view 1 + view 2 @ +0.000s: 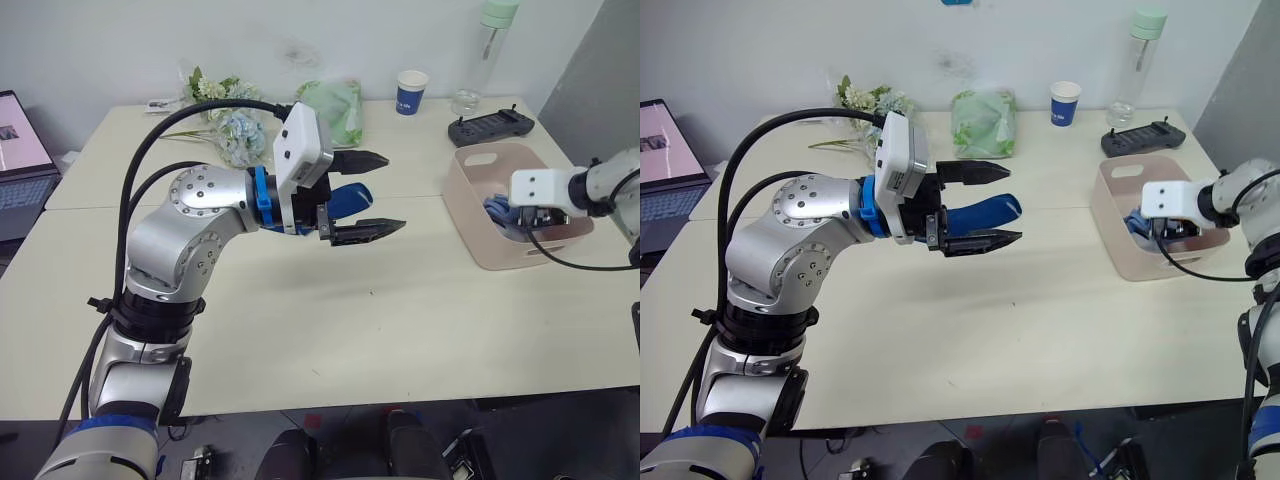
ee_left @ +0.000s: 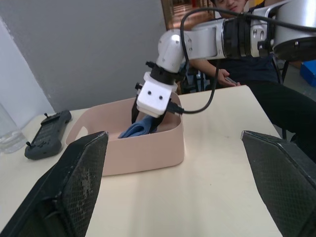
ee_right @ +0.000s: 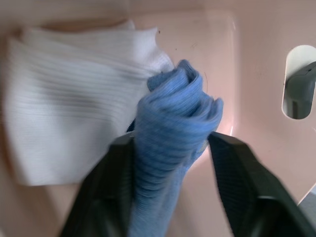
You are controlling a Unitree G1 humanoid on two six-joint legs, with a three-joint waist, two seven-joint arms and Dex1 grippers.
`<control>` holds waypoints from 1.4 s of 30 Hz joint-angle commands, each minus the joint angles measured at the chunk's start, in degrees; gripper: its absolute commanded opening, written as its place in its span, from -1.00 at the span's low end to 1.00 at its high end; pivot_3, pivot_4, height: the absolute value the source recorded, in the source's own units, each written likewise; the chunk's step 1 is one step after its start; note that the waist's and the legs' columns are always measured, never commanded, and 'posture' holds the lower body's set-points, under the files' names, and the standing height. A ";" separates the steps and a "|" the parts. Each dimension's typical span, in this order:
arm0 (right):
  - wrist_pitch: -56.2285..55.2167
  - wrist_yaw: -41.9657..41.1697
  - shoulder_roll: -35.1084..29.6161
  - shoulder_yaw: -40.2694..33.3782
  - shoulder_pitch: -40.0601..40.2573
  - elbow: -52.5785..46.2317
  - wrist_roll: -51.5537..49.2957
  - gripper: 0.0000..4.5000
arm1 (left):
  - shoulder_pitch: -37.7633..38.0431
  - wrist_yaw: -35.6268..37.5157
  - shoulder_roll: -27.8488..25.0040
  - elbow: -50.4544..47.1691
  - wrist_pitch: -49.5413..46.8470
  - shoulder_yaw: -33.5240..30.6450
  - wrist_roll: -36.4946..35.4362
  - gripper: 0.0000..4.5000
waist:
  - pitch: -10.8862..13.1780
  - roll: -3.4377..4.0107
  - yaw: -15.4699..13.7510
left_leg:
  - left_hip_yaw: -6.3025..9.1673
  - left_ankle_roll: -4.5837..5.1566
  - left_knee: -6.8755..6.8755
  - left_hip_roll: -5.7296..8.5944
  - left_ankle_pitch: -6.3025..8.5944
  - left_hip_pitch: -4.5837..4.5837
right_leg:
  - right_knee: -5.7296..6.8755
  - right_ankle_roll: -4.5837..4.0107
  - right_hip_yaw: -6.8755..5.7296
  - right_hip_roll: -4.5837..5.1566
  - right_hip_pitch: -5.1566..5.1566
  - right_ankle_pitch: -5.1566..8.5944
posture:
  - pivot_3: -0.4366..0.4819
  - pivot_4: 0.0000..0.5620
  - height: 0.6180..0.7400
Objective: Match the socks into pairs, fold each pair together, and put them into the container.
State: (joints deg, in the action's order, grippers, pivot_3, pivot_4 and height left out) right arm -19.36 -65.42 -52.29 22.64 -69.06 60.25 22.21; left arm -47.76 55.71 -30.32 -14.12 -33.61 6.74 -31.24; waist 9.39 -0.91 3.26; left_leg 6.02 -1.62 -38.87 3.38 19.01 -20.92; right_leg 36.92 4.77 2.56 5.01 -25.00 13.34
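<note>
— Where's the left gripper (image 1: 985,208)?
— Raised above the table (image 1: 330,330), fingers apart, holding nothing.
— And the light blue pair (image 3: 168,148)?
— Clamped between the right gripper's (image 3: 170,185) fingers, inside the pink container (image 1: 470,215) at the table's right.
— Its long axis?
— Along the fingers, its bunched end pointing at the tub's floor, touching the folded white pair (image 3: 74,103).

My left arm (image 1: 190,235) is silver metal with screws, a blue ring, black cables, and a white camera box (image 1: 302,145).
</note>
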 commanded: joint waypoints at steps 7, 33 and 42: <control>12.49 -3.47 -1.07 -6.44 -10.23 -0.53 -3.17 0.89 | -0.14 -0.81 -0.16 -2.61 0.10 -0.81 -0.24 1.00 | 0.02 0.04 -0.26 | 0.06 0.00 0.01 0.01 0.00 -0.01 | -0.01 0.00 -0.04 0.00 0.01 0.00 | -0.05 -0.47 1.00; 4.74 5.43 4.50 -1.53 -3.41 10.79 3.95 -0.98 | 0.29 -1.24 -1.73 -4.16 -1.86 -0.90 0.18 1.00 | 0.01 0.06 0.17 | 0.02 -0.02 -0.05 0.01 -0.01 -0.02 | 0.07 -0.01 0.00 0.02 -0.04 -0.01 | -0.05 -0.47 1.00; 2.15 10.17 1.18 -3.02 -14.15 8.01 4.11 -0.98 | 2.88 -0.82 -6.66 -2.21 -0.08 -4.59 1.50 1.00 | 0.03 0.15 0.36 | 0.00 -0.02 -0.01 0.04 -0.01 -0.02 | 0.08 -0.01 0.01 -0.05 -0.08 -0.01 | -0.05 -0.47 1.00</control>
State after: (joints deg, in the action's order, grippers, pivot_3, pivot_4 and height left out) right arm -16.21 -57.85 -51.13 21.84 -81.09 69.89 27.92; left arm -45.53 54.67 -35.23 -16.08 -35.38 5.30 -30.27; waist 9.42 -0.76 3.61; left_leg 6.00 -1.65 -38.88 3.42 19.00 -20.93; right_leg 37.01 4.76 2.59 4.96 -25.08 13.33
